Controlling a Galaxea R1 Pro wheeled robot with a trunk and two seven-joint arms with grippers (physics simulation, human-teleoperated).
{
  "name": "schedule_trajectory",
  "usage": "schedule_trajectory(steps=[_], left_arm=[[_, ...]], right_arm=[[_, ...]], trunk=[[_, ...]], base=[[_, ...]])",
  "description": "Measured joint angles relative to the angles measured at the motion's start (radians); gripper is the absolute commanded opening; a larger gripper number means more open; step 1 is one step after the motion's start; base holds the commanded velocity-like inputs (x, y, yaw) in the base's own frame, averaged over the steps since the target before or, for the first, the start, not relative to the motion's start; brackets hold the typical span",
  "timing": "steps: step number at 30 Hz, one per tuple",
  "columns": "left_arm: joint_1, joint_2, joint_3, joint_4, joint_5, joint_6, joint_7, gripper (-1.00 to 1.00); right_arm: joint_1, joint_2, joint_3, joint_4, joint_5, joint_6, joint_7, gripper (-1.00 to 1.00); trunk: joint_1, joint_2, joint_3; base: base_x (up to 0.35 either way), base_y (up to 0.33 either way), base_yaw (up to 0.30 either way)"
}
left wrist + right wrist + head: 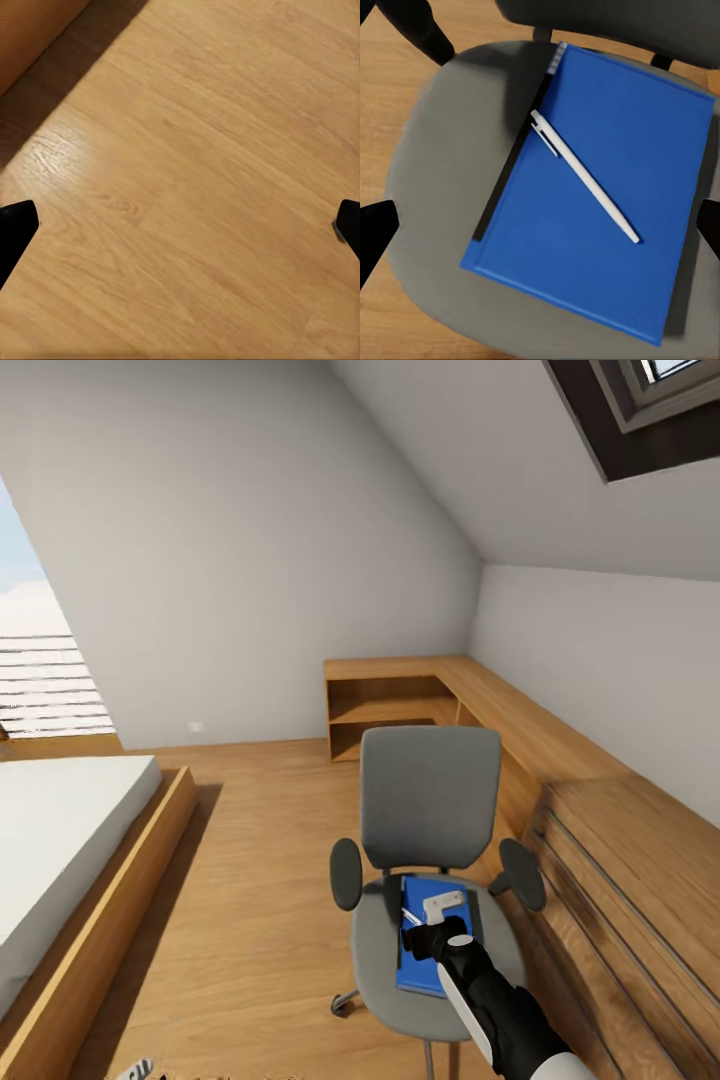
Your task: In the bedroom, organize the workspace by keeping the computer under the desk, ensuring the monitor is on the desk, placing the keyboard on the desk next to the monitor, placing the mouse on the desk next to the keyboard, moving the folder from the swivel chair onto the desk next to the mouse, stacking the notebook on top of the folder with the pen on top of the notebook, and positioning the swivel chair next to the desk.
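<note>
The pen (583, 176), a thin white stick, lies diagonally on a flat blue item (600, 191) with a black spine strip along one long edge. Whether that blue item is the folder or the notebook cannot be told. It rests flat on the grey seat of the swivel chair (430, 800), lying near the middle of the seat in the head view.

The right gripper (440, 938) hangs directly above the blue item; in the right wrist view its two dark fingertips (375, 232) stand wide apart at either side of the picture, holding nothing, with pen and blue item between them below.

The chair stands upright on the wooden floor (250, 860), its tall back toward the far wall and its black armrests at either side. Just beside it on the right runs a light-wood chest (620, 860) with long horizontal lines across its front, joining a low wooden shelf unit (390, 710) in the corner. A bed (60, 830) in a wooden frame lies well apart on the left.

The left gripper (180, 225) points at bare floor, its fingertips spread wide and empty.
</note>
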Motion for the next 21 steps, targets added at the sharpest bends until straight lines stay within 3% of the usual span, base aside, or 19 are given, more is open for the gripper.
schedule_trajectory(steps=[10, 15, 21], left_arm=[[0.0, 0.0, 0.0, 0.0, 0.0, 0.0, 0.0, 1.0], [0.0, 0.0, -0.001, 0.0, 0.0, 0.0, 0.0, 1.0], [0.0, 0.0, -0.001, 0.0, -0.001, 0.0, 0.0, 1.0]], right_arm=[[0.0, -0.001, 0.003, 0.001, 0.0, 0.0, 0.002, 1.0], [0.0, -0.008, 0.03, 0.001, 0.0, 0.0, 0.01, 1.0], [0.0, -0.037, 0.05, 0.0, 0.0, -0.001, 0.033, 1.0]], trunk=[[0.0, 0.0, 0.0], [0.0, 0.0, 0.0], [0.0, 0.0, 0.0]], base=[[0.0, -0.008, 0.234], [0.0, -0.001, 0.073], [0.0, 0.0, 0.02]])
